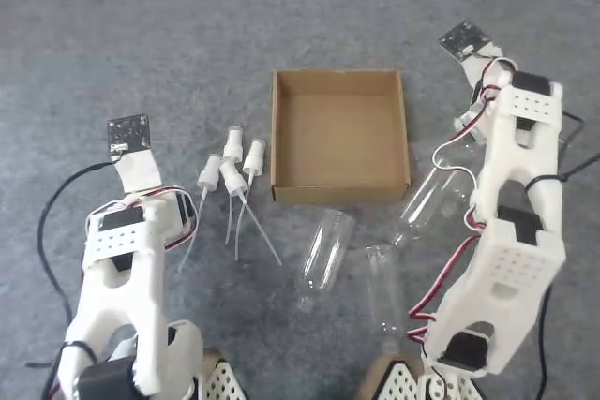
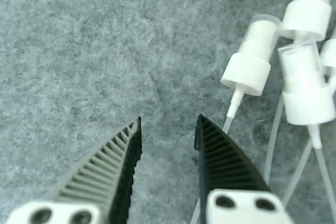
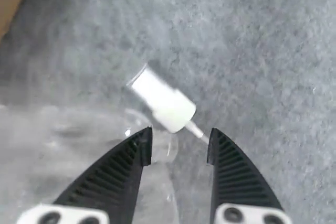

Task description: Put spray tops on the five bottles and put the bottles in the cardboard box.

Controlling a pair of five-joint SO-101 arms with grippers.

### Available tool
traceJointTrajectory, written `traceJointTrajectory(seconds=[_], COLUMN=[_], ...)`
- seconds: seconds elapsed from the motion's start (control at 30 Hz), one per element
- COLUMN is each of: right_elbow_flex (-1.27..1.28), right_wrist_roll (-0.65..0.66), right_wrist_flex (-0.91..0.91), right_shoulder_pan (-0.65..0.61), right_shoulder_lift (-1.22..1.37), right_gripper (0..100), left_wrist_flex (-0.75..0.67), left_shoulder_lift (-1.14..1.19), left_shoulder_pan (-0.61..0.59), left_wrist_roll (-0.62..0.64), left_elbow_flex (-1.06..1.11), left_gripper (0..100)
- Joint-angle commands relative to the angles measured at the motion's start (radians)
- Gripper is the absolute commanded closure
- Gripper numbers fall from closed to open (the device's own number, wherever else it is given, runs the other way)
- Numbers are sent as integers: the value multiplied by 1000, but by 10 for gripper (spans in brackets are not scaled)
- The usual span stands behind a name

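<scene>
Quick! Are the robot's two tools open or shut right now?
Left tool: open, holding nothing.
Right tool: open, a spray top at its tips, not gripped.

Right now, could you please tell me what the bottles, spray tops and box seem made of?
Bottles: likely clear glossy plastic; the carpet shows through. Spray tops: apparently smooth white plastic with translucent tubes. Box: brown matte cardboard, raw-edged walls.

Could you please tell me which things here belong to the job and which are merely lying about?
For the job: cardboard box, four loose spray tops, four clear bottles, another spray top at the right claw.
Just lying about: a black cable on the grey mat.
</scene>
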Motion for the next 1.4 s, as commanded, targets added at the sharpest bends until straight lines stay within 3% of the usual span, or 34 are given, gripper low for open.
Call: traceJointTrajectory(seconds=[0.0,0.5,0.9,1.13,1.37], right_elbow_flex=[-54,-54,-64,-64,-58], right_wrist_roll=[14,9,12,28,64], right_wrist_flex=[-45,-104,-22,30,31], right_shoulder_pan=[18,156,79,209,113], right_shoulder_lift=[36,110,-61,-139,-139], right_gripper=[843,844,842,842,842], left_wrist_flex=[-23,-23,-23,-23,-58], left_shoulder_lift=[-35,-35,-35,-35,-37], left_shoulder_pan=[8,8,8,9,46], left_wrist_roll=[-5,-5,-5,-5,-5], left_elbow_flex=[-4,-4,-4,-4,24], left_gripper=[848,848,848,848,848])
